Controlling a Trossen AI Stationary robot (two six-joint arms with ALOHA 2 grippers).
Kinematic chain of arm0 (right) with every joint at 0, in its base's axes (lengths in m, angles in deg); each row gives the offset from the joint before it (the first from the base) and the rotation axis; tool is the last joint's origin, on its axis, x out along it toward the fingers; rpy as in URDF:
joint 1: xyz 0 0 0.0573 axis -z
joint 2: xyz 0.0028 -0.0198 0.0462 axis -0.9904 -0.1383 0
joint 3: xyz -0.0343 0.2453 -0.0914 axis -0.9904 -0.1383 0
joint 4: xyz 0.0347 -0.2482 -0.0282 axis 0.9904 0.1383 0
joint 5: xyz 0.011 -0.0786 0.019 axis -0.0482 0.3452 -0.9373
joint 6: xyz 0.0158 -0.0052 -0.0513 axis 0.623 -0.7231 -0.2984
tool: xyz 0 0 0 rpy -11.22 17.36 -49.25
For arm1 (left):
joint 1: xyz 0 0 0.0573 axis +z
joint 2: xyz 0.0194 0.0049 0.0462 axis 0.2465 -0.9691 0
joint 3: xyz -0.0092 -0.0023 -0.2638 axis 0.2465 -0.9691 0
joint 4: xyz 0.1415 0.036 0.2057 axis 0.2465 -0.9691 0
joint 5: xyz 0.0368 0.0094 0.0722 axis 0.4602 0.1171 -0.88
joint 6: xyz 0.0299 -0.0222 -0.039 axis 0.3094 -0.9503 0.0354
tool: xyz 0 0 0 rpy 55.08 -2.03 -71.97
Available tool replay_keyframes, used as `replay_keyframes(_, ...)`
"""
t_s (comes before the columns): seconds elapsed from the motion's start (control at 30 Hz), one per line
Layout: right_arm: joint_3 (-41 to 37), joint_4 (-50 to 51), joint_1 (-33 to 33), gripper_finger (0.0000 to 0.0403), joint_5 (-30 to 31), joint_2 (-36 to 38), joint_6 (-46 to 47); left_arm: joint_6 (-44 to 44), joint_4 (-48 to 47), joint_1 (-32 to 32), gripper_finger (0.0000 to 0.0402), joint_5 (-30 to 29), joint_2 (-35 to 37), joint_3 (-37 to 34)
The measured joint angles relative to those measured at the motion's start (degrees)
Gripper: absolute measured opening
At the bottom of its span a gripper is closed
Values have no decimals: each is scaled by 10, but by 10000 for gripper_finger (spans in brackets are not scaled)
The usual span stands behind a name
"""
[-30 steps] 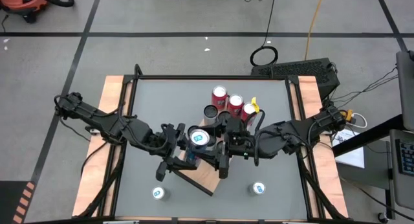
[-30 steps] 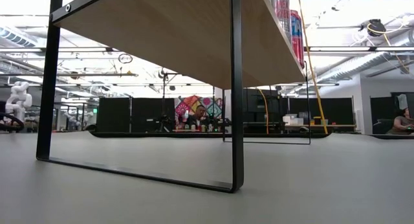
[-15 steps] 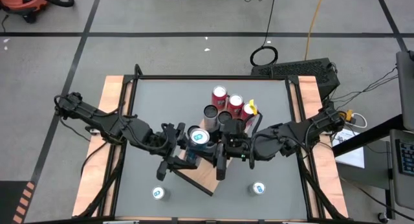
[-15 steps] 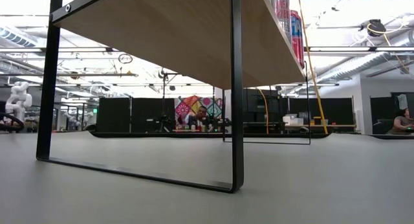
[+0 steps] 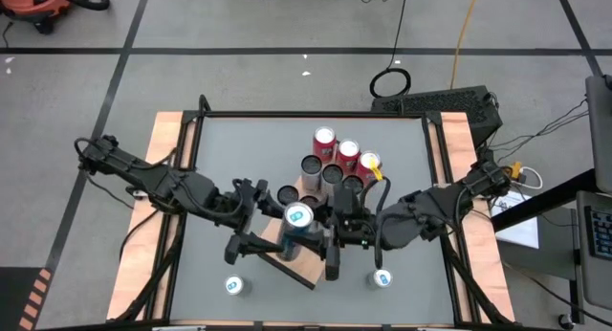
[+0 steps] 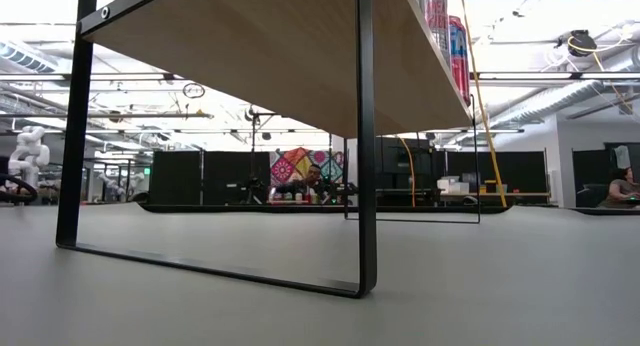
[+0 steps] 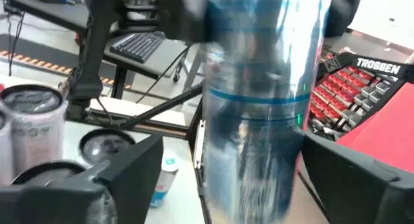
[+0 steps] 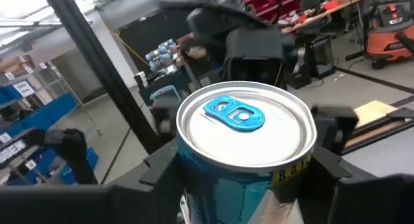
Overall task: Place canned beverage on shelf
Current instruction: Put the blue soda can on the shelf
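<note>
A silver-and-blue can (image 5: 298,214) with a blue tab stands upright over the near end of the light-brown shelf (image 5: 306,262). My right gripper (image 5: 321,231) comes from the table's right and is shut on it. My left gripper (image 5: 273,222) comes from the left and is open. Its fingers (image 7: 132,175) stand on either side of the can (image 7: 259,101) with a gap. Several red and dark cans (image 5: 337,159) stand on the shelf's far end. In the low view the shelf (image 6: 250,46) shows from beneath. My right gripper pinches the can's side wall just below the top rim (image 8: 292,177) between its two fingers (image 8: 328,154). It comes roughly level from the table's right. The can stays upright, top up. Whether its base rests on the shelf board, I cannot tell.
Two more blue-tabbed cans stand on the grey tabletop near its front edge, one at the left (image 5: 235,286) and one at the right (image 5: 382,278). The shelf's black frame leg (image 6: 366,136) stands on the table. Wooden side rails (image 5: 163,207) border the table.
My right gripper has carried the can a little toward the table's near edge, still upright, between my left gripper's open fingers. A dark can behind it on the shelf now shows.
</note>
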Motion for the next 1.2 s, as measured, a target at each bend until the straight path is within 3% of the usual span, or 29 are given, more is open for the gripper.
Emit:
replay_keyframes(0.17, 0, 49, -37, 196, 20, 0, 14, -18, -57, -4, 366, -8, 35, 1)
replay_keyframes(0.47, 0, 156, -96, 200, 121, -44, 60, -32, -147, -19, 368, -37, 69, 0)
replay_keyframes(0.83, 0, 162, -120, 200, 123, -98, 132, -71, -147, -56, 368, -40, 70, 0)
replay_keyframes(0.93, 0, 223, -148, 197, 128, -86, 172, -78, -150, -66, 368, -39, 70, 0)
replay_keyframes(1.13, 1, 343, -222, 199, 236, -63, 237, -100, -176, -73, 368, -39, 69, 0)
replay_keyframes(1.2, 1, 384, -232, 198, 241, -63, 256, -107, -184, -72, 368, -39, 69, 0)
